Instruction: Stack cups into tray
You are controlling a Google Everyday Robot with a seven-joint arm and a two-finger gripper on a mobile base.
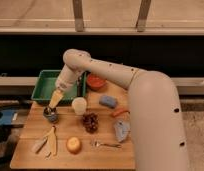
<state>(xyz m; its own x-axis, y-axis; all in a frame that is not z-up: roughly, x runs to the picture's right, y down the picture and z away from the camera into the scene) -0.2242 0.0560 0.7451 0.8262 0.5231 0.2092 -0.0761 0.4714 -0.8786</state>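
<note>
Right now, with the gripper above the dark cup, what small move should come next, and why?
Probably a short move down toward the dark cup, with the gripper still open. The gripper is well above that cup, the cream cup stands apart beside it, and no cup shows in the green tray behind.

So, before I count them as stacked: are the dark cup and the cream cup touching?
Apart. The camera view shows bare table between the dark cup and the cream cup; the gripper is high above the dark cup.
</note>
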